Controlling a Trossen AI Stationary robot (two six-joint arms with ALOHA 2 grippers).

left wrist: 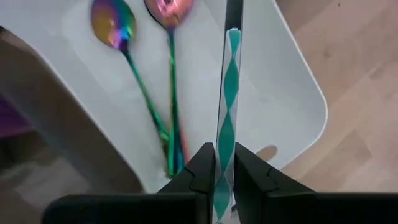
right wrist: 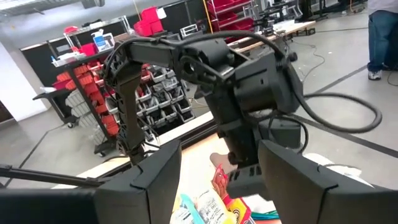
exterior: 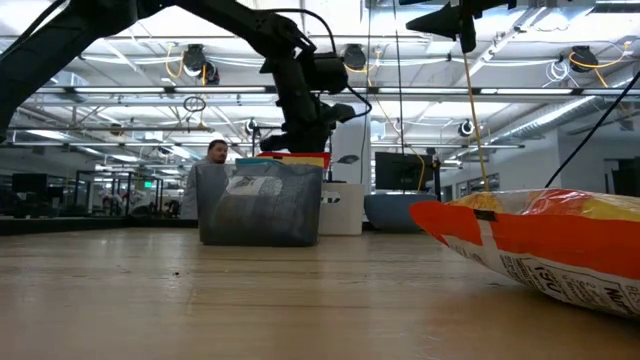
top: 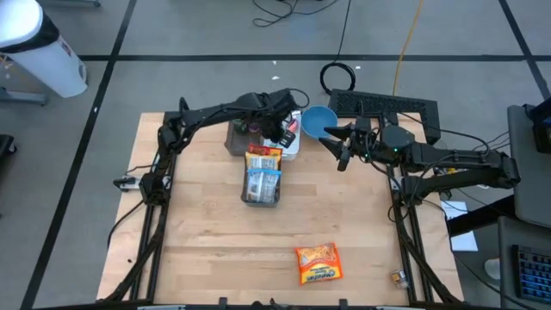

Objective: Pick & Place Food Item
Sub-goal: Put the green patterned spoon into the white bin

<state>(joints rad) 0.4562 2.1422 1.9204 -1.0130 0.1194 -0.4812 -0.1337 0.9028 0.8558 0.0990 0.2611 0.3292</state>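
My left gripper [left wrist: 224,152] hovers above a white tray [left wrist: 280,74] at the table's far middle, shut on a thin stick [left wrist: 227,93] with a teal and white diamond pattern. Two iridescent spoons [left wrist: 124,50] lie in the tray. In the high view this gripper [top: 280,129] sits just beyond a grey basket [top: 261,185] holding snack packets. An orange snack bag [top: 317,263] lies flat near the table's front edge. My right gripper [top: 338,142] waits open and level at the far right, with nothing between its fingers [right wrist: 155,174]. My left gripper pinches the patterned stick between its two fingers, at a spot [left wrist: 224,163] toward the stick's near end. The fingers point steeply down and lie along the stick. The stick reaches out past the fingertips over the tray; whether its dark far end [left wrist: 233,12] touches the tray I cannot tell.
A blue bowl [top: 317,120] stands right of the tray, between the two grippers. A dark keyboard [top: 387,108] lies at the far right edge. Bare wood spreads across the left and middle of the table. A person [exterior: 215,160] shows in the room behind.
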